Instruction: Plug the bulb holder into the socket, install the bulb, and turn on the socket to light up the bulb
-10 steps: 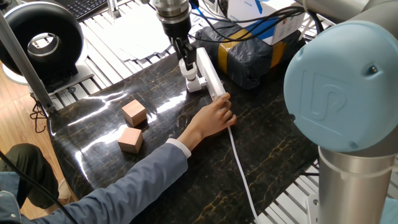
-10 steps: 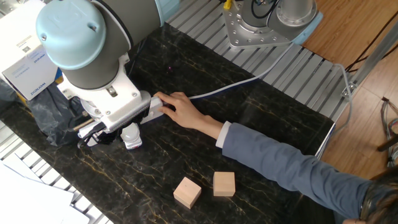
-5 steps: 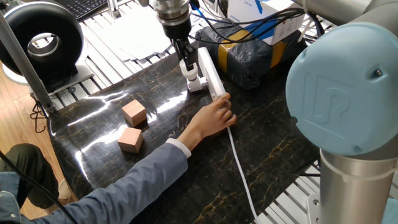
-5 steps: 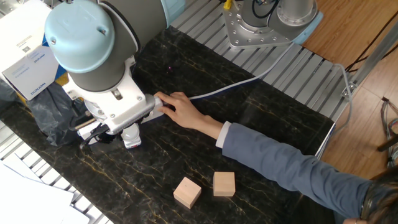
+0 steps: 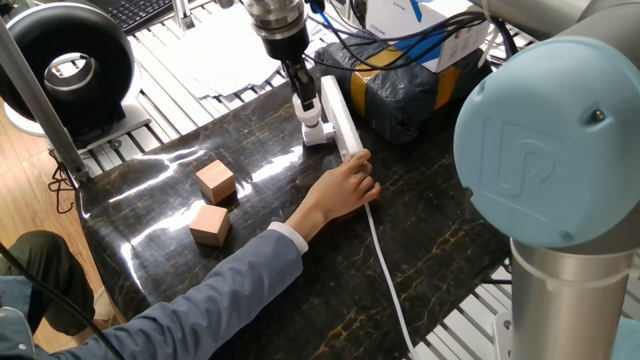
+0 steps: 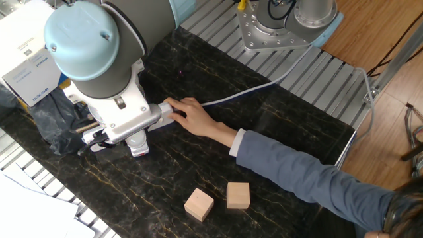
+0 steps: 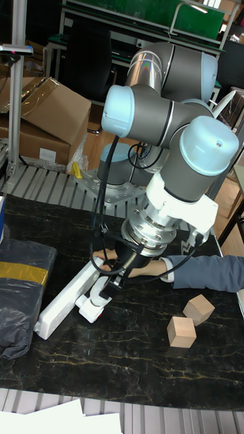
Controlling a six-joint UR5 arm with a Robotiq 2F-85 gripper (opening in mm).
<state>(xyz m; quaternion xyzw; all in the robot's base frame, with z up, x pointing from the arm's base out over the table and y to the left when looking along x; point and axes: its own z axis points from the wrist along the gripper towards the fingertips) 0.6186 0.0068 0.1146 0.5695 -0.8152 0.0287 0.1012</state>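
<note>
Bulb (image 5: 301, 102) held in gripper (image 5: 300, 100) above bulb holder (image 5: 315, 132); hand (image 5: 345, 188) steadies socket (image 5: 338, 118).

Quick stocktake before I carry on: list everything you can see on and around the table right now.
socket: 1, white, mid-table, cable trailing off the edge.
bulb holder: 1, white, against the socket's side.
bulb: 1, white, upright above the holder, in the tool.
wooden cubes: 2, tan, side by side on the table, away from the socket.
wrapped box: 1, dark with yellow tape, beyond the socket.
table: 1, black marbled top.
person's hand: 1, blue sleeve, holding the socket's cable end.
tool: 1, closed on the bulb.
</note>
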